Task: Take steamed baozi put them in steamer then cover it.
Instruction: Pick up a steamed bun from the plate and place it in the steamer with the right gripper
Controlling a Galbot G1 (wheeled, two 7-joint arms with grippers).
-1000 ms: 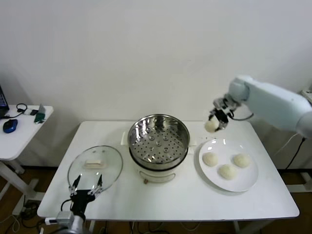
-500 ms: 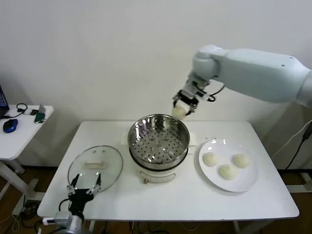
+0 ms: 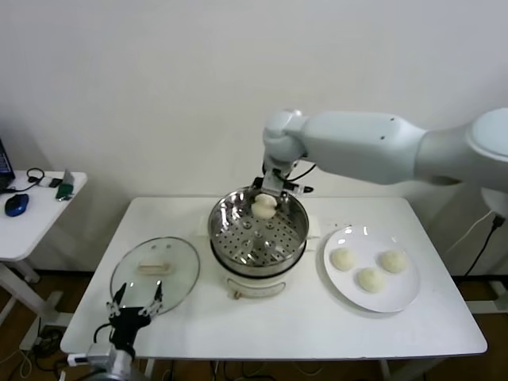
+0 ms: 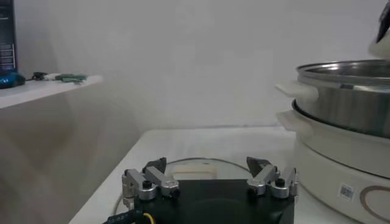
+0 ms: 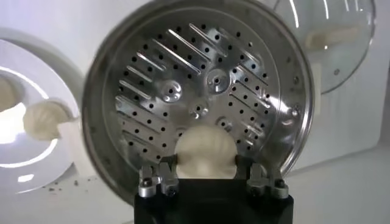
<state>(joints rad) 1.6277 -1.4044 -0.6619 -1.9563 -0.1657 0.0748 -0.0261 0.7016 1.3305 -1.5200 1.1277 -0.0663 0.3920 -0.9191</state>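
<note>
One bun (image 3: 263,204) is pinched in the right gripper (image 3: 265,203) above the steamer's (image 3: 258,228) back rim. Three buns (image 3: 369,279) lie on the plate (image 3: 406,298). Left gripper (image 3: 136,304), spread wide, sits near the lid (image 3: 155,266).

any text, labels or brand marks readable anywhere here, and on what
No text can be read in any view.
Small sticker on the steamer white base: printed, too small to read.
Round ring mark on the base beside it: a graphic, no legible words.
Dark panel at the left wrist view's edge: faint pale lines, blurred, unreadable.
Plate, cover and baozi: no markings visible.
</note>
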